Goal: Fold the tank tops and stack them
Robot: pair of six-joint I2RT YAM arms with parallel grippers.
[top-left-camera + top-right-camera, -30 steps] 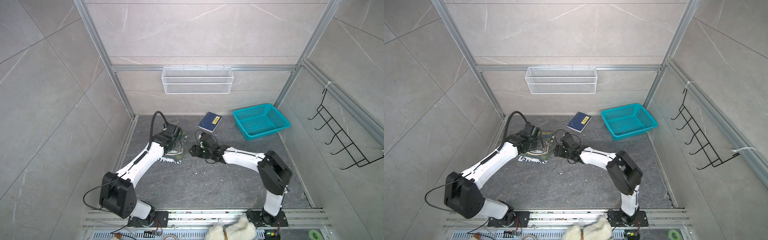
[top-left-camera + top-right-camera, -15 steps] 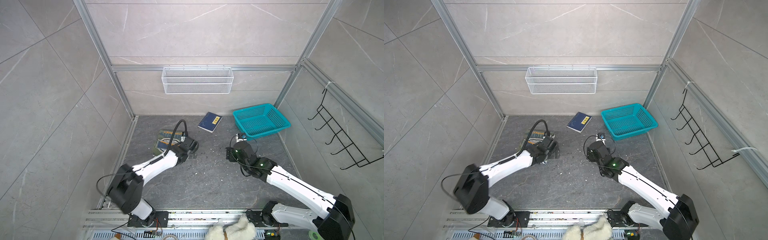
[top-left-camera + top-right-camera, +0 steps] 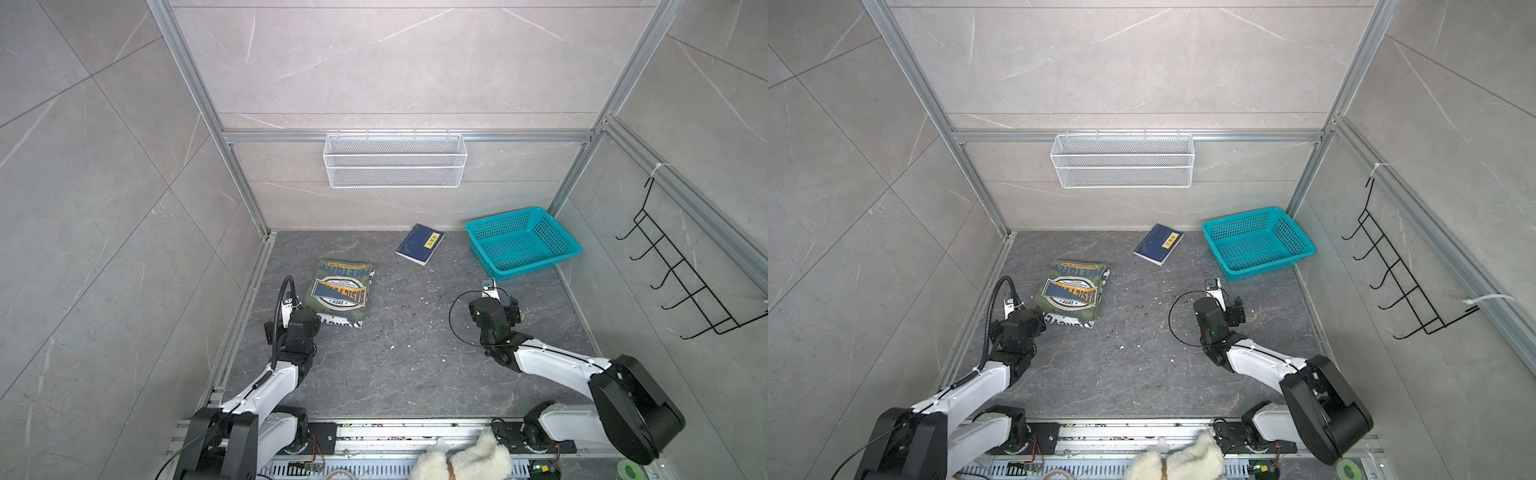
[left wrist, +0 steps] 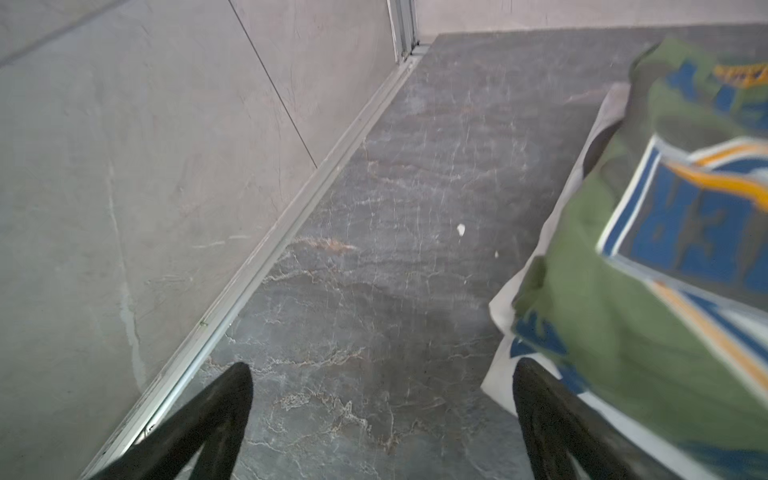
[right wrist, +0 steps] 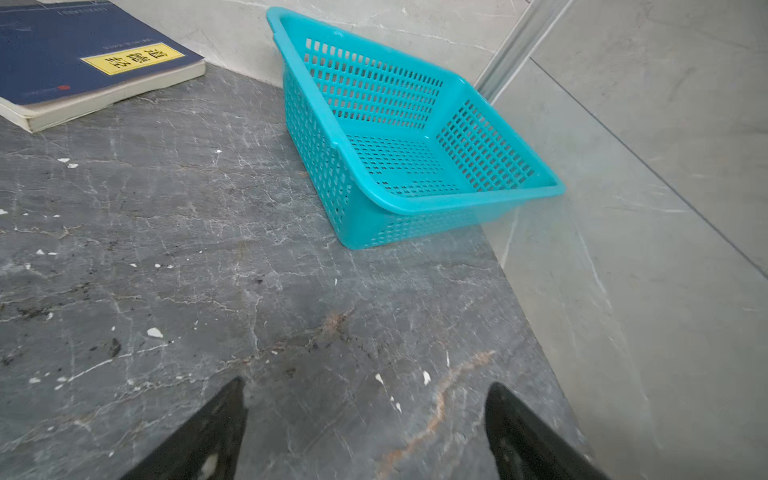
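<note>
The olive green tank top lies folded, badge print up, on the folded white tank top, whose edge shows along the near side; both top views show this stack on the left of the floor. My left gripper stands open at the stack's near left corner. In the left wrist view only bare floor lies between its fingers, and one finger overlaps the white cloth's edge. My right gripper is open over bare floor, well right of the stack and facing the basket.
A teal basket sits in the back right corner, with a navy book left of it by the back wall. A wire shelf hangs on the back wall, a black hook rack on the right wall. White plush lies at the front rail.
Both grippers were at the stack a second ago. The left arm has drawn back toward the front, the right one swinging right toward the basket. The stack now lies uncovered, and both grippers have opened wider.
</note>
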